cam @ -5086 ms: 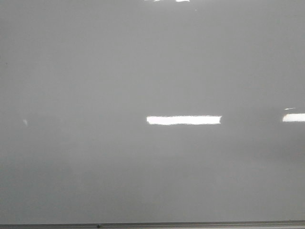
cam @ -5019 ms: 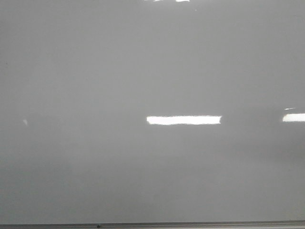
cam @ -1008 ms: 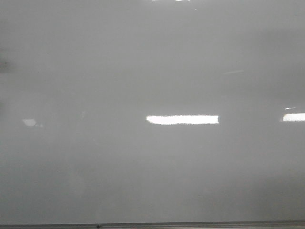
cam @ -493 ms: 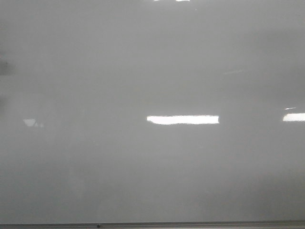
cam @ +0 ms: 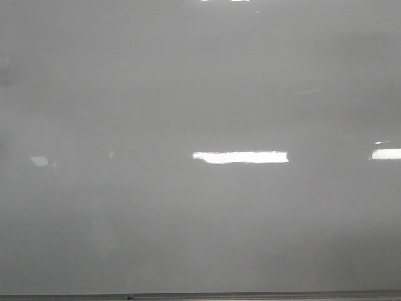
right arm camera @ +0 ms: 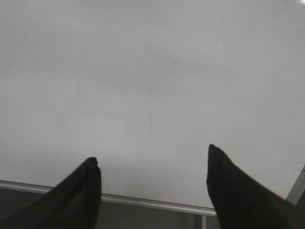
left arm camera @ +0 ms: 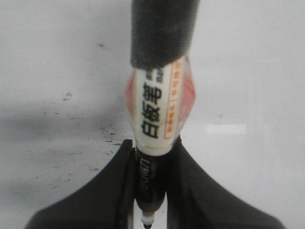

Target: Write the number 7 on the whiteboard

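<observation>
Two black fingers of the left gripper (left arm camera: 151, 186) are clamped on a black-barrelled whiteboard marker with a white and orange label (left arm camera: 159, 109), held over the large glossy pale grey whiteboard (cam: 188, 88). The right gripper (right arm camera: 152, 179) is spread wide, with nothing held, above the board's thin grey metal edge strip (right arm camera: 143, 202). No drawn line can be seen on the board.

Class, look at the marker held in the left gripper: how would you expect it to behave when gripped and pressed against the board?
The marker looks like a rigid round barrel, so it probably won't bend, but might roll if released. Its glossy label suggests it may slip between the left gripper fingers when pressed against the smooth whiteboard.
</observation>
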